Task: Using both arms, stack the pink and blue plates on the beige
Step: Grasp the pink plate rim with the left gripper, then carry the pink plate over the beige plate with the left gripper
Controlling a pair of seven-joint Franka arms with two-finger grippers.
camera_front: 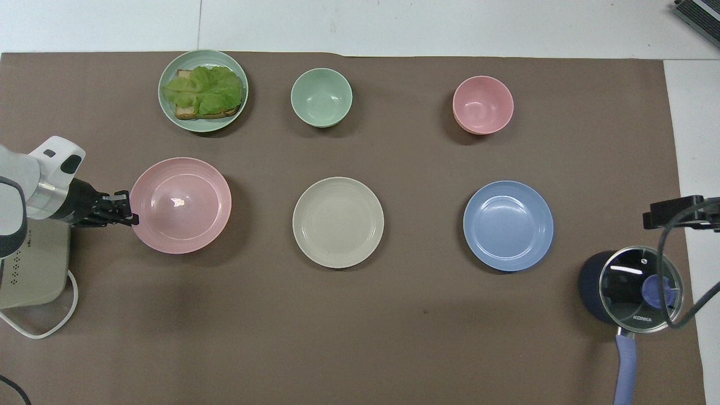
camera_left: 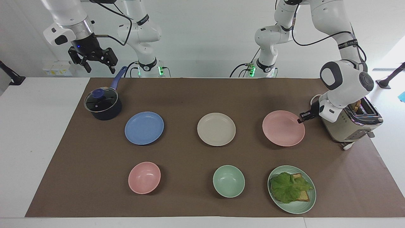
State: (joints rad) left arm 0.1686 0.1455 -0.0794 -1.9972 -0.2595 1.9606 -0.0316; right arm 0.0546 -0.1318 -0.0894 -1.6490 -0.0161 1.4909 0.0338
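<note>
Gripping pink plate (camera_left: pixel 282 128) by its rim in left hand (camera_left: pixel 301 119), lifted; next needs carrying over beige plate (camera_left: pixel 216 129); right hand (camera_left: pixel 93 59) wide.

White table (camera_left: pixel 34 133), brown mat (camera_left: pixel 202 95), plates, bowls, saucepan (camera_left: pixel 103 105), toaster (camera_left: pixel 351 125).

The toaster (camera_front: pixel 31 270) beside the pink plate (camera_front: pixel 183 205) is half covered by the left arm and cut by the overhead edge. Its slot contents are too small to identify.
</note>
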